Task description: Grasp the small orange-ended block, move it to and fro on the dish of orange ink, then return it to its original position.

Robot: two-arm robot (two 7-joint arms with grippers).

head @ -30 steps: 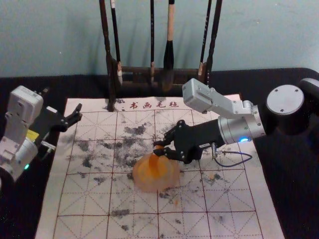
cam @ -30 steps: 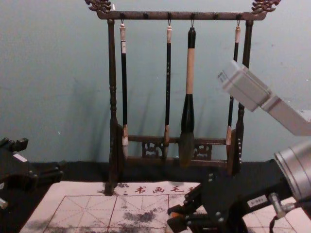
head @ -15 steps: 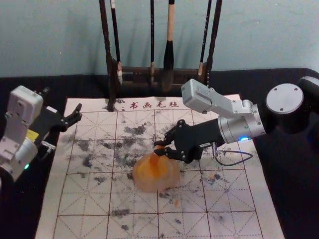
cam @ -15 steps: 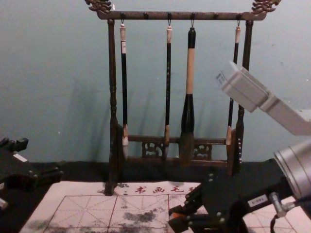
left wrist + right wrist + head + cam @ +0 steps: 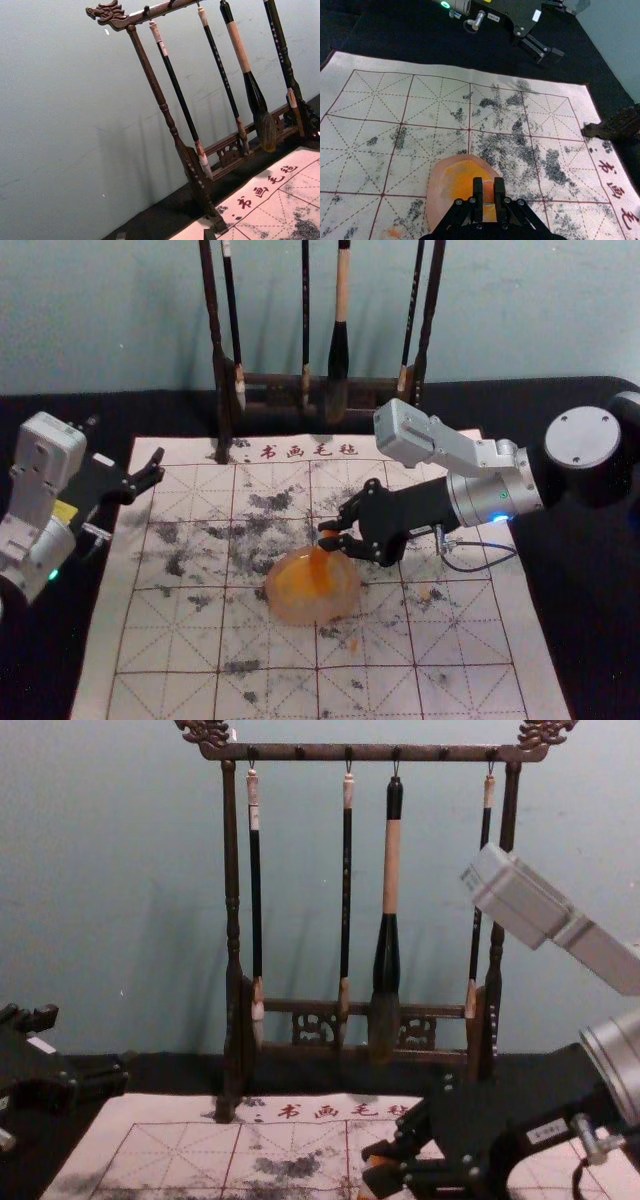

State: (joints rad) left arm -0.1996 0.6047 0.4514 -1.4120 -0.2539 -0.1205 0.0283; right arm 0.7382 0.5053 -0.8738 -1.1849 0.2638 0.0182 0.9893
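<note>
Black cloth covers the surface (image 5: 560, 640) beneath a gridded calligraphy felt (image 5: 180, 640), with a rack of hanging brushes (image 5: 270, 382) at twelve o'clock. Near the middle of the felt sits a shallow dish of orange ink (image 5: 284, 608). Reaching in from two o'clock, the right gripper (image 5: 325, 536) is clamped on the small orange-ended block (image 5: 488, 191), above the dish's one o'clock side. It pinches the upper part, presumably so the lower end can sweep through ink while the fingers stay clean; whether they touch is unclear. The left gripper (image 5: 152, 468), fingers apart, is parked at ten o'clock from the dish, seemingly leaving room for the strokes.
</note>
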